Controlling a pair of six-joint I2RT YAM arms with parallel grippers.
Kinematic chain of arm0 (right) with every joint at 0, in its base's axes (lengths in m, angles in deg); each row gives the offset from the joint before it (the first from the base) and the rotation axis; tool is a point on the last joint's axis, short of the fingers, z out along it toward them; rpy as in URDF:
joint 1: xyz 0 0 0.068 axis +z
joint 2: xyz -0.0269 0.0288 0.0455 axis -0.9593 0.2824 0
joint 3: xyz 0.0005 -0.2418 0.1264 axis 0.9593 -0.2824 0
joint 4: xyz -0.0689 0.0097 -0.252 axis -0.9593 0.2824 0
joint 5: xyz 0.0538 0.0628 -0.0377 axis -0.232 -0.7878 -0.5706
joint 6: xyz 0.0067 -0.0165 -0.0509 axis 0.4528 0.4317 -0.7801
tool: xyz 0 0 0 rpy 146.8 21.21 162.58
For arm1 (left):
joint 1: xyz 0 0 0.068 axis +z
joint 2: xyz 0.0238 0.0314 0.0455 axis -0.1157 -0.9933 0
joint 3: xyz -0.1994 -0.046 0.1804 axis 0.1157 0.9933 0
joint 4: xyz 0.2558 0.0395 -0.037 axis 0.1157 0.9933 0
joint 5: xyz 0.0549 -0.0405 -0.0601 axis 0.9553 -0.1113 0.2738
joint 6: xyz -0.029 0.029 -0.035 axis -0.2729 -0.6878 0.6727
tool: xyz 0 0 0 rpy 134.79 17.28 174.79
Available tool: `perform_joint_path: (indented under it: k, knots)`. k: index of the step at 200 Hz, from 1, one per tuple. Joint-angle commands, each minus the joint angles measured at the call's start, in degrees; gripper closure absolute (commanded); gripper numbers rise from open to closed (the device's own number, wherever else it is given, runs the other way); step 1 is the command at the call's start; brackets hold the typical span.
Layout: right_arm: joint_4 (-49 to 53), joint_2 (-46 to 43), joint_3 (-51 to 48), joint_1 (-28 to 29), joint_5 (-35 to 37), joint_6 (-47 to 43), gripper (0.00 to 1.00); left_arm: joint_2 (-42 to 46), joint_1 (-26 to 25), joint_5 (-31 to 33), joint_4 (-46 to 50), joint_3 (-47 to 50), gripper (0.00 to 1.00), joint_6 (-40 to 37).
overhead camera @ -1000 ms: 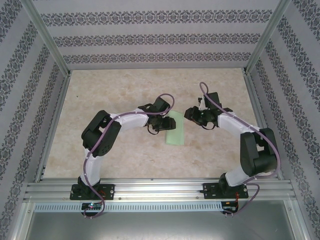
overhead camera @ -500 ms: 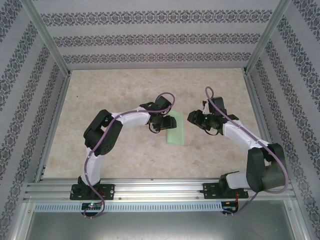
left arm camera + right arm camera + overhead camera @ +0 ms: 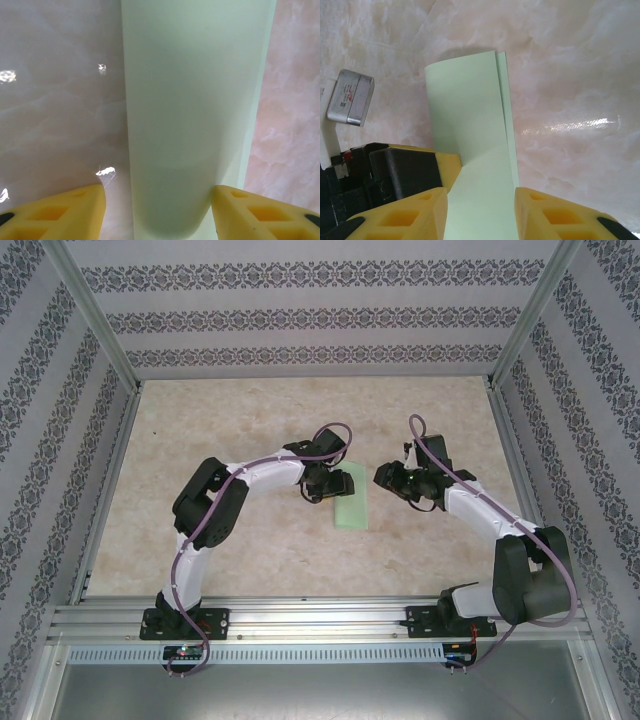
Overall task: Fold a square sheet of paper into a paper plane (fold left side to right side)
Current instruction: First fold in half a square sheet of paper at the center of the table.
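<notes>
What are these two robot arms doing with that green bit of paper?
They are folding a paper plane. The square sheet of paper lies on the marble-look table, already folded in half into a narrow strip. Its top layer sits a little off the bottom one, and the fold looks rounded, not pressed flat. The left gripper is open at the strip's left edge; the right gripper, also open, faces it from the right.

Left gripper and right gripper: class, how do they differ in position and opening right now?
The left gripper overlaps the left edge of the folded paper; the right gripper stands off its right side. The left gripper's fingers sit wider apart than the right gripper's. Both are open, with yellow fingers.
</notes>
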State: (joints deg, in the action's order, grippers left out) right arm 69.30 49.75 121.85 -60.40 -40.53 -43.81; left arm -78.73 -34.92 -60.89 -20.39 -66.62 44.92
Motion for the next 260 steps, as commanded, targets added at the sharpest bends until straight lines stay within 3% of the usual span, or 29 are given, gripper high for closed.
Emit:
perform_joint_path:
  k: [1,260]
  knots:
    - [-1.28,1.0,-0.79,1.03,1.06,1.05,0.59,-3.21,-2.2,-0.48,1.18,-2.05,0.4,-1.89]
    - [-3.82,4.74,-1.84,3.42,0.97,2.27,0.66,-6.42,-2.56,-0.73,3.35,-5.39,0.38,-3.31]
